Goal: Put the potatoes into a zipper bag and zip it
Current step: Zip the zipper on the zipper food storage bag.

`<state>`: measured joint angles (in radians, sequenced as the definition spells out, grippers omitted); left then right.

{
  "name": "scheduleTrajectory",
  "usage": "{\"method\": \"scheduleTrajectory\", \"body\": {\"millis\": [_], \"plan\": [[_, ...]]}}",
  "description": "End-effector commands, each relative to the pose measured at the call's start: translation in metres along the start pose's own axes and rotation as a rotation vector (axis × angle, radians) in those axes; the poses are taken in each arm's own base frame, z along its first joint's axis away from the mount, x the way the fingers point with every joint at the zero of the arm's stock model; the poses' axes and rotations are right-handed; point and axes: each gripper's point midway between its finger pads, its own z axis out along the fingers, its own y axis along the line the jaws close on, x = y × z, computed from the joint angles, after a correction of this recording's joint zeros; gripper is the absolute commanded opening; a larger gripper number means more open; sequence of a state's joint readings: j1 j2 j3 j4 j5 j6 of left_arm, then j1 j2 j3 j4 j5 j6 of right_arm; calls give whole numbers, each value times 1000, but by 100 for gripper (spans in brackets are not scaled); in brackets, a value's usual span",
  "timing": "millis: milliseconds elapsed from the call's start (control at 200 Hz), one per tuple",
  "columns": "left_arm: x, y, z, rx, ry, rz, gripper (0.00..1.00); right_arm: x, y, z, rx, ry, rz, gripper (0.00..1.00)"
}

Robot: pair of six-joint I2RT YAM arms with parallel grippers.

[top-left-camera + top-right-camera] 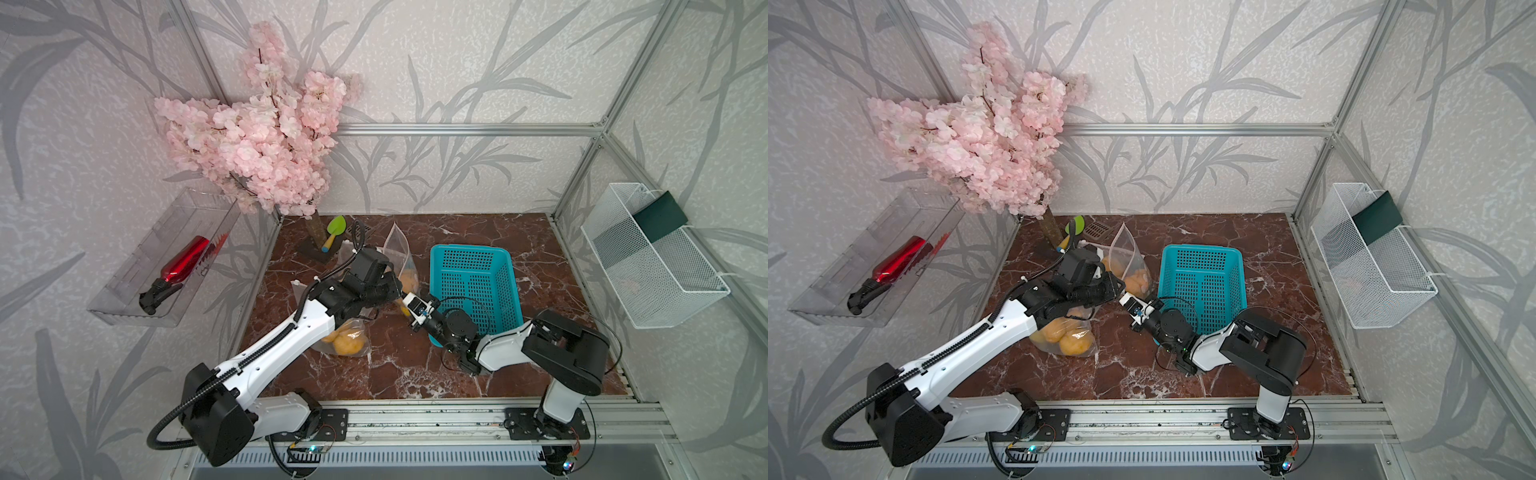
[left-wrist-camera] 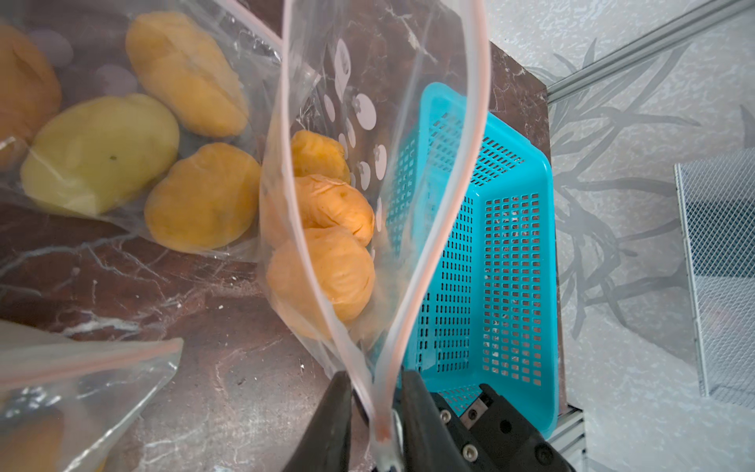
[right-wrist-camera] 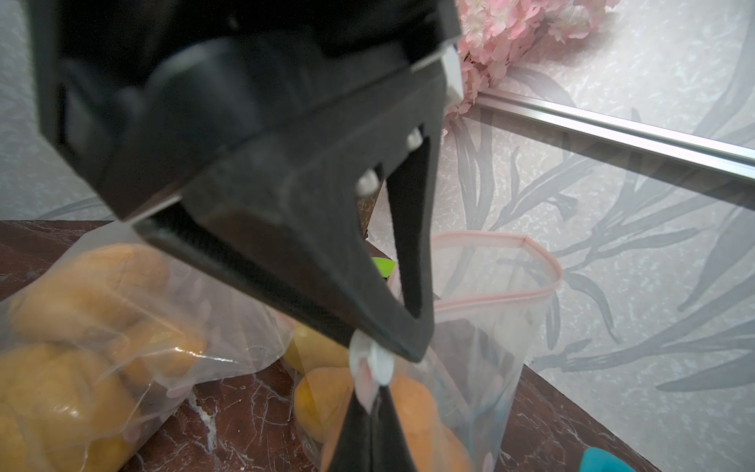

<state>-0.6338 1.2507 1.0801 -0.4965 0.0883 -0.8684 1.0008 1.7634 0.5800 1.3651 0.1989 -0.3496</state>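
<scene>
The left claw (image 2: 376, 378) has its jaws close together, with the pink zip strip of a clear plastic bag (image 2: 359, 110) pinched between them at one corner of the bag's mouth. Just beside it, at the same corner, the right claw (image 3: 374, 404) is clamped tight on the bag's end. From this corner the two sides of the strip spread apart, so the mouth gapes wide. Inside sit several orange, wrinkled potatoes (image 2: 327, 269). The bag stands upright between the middle of the bench (image 1: 415, 374) and its back edge, just beside a turquoise basket (image 2: 510, 253), which looks empty. Two other bags (image 2: 102, 73), also holding potatoes, lie nearby toward the bench's left edge. Filling seems done, and the step in hand is the zipping. Next, the right claw likely needs to anchor the corner while the left claw slides along the strip to the far corner, pressing both sides together without tipping the bag.
</scene>
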Motion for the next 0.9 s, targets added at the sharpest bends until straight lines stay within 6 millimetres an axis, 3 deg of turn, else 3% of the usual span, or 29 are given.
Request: {"method": "scheduleTrajectory", "body": {"millis": [0,70,175,275,390,895], "plan": [[-7,-8,0,11,-7,7,14,-18,-4,0,9,-58,16,0],[-5,-11,3,21,13,7,7,-17,-3,1,11,-57,11,0],[-4,-14,4,26,32,5,7,-18,-6,1,23,-56,9,0],[-1,-11,5,15,47,-5,22,-18,-8,0,33,-54,12,0],[0,-10,5,11,50,-10,25,-19,-10,0,41,-54,12,0],[2,-14,1,40,63,-9,12,-16,-14,1,68,-41,2,0]]}}
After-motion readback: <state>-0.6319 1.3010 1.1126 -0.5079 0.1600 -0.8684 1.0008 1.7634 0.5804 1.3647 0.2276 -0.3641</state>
